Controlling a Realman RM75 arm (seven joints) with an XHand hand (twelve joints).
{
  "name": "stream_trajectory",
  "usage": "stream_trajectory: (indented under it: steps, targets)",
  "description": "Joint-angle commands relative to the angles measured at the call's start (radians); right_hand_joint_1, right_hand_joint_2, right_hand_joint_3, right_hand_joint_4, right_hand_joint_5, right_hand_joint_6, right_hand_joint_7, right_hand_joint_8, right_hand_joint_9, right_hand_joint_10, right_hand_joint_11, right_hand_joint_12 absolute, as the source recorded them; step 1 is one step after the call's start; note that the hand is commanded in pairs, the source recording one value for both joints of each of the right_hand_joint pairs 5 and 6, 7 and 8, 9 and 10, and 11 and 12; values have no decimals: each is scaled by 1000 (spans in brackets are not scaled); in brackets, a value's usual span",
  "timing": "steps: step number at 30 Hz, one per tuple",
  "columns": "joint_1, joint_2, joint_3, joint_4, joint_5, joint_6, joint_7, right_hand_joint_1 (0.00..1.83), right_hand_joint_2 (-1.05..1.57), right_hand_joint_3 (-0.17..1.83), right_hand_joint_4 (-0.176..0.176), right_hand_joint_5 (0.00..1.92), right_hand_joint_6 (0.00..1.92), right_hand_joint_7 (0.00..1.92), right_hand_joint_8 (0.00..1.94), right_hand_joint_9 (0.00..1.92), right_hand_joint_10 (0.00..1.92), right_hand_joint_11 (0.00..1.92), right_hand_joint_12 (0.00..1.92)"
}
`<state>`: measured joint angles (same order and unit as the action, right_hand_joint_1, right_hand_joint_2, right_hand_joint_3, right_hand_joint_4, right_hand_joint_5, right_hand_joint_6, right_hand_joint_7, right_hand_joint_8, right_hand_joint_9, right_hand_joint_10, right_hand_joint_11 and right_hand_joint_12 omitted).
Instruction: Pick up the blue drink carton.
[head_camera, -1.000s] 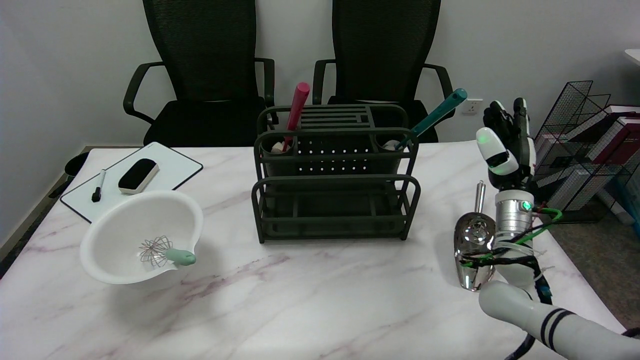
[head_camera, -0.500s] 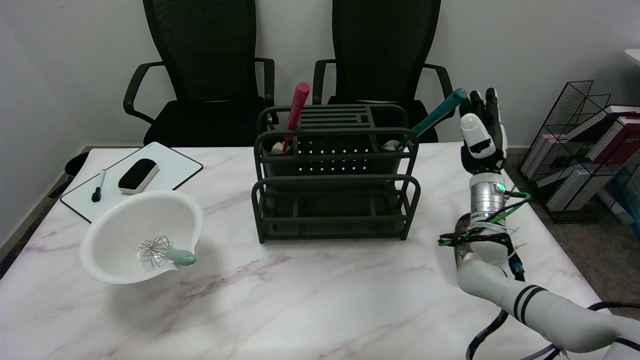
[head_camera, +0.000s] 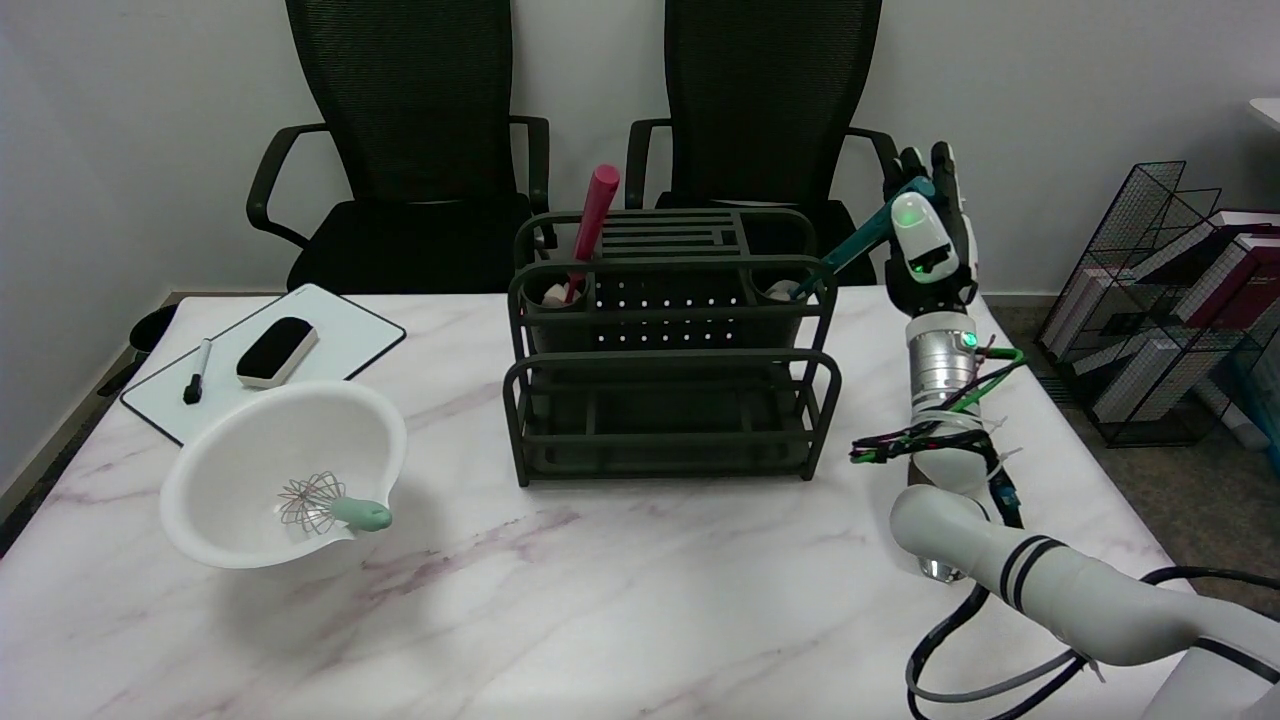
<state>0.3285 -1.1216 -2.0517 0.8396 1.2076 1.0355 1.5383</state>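
Up: right hand (head_camera: 928, 240) raised beside rack (head_camera: 668, 350).

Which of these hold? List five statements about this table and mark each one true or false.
1. The whisk lies in the white bowl. True.
2. The pink-handled tool stands in the right cup of the rack. False: it stands in the left cup; the teal-handled tool is in the right one.
3. The robot hand rests on the table. False: it is up in the air beside the rack's right end, near the top of the teal handle.
4. The eraser and the marker lie on the small whiteboard. True.
5. A blue drink carton stands in front of the rack. False: no carton shows in this view.
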Motion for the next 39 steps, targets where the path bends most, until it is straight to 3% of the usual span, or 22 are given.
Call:
stream_trajectory:
  steps: [1,13,17,22,30,32,36,37,39]
  targets:
    - [19,5,6,20,-120,-15,15,1001,-241,858,0,0,0,183,183,206,206,7,7]
    - [34,9,5,43,-144,-60,12,1013,-200,805,0,0,0,209,209,228,228,56,56]
    - [38,9,6,35,-144,-72,12,1046,-125,749,0,0,0,233,233,285,285,207,207]
    - [38,9,5,37,-144,-74,12,1082,-58,844,0,0,0,288,288,397,397,486,486]
    - [34,8,-2,46,-144,-74,18,1093,2,897,0,109,109,356,356,500,500,706,706]
    - [31,8,-2,46,-142,-74,19,1095,51,905,0,190,190,395,395,591,591,836,836]
    - [28,8,-2,47,-140,-74,19,1099,157,915,0,641,641,648,648,758,758,1014,1014]
    - [26,8,-3,47,-140,-74,19,1098,202,904,0,761,761,879,879,827,827,1029,1029]
    - [25,7,-4,47,-139,-74,19,1093,240,883,0,833,833,1097,1097,916,916,1037,1037]
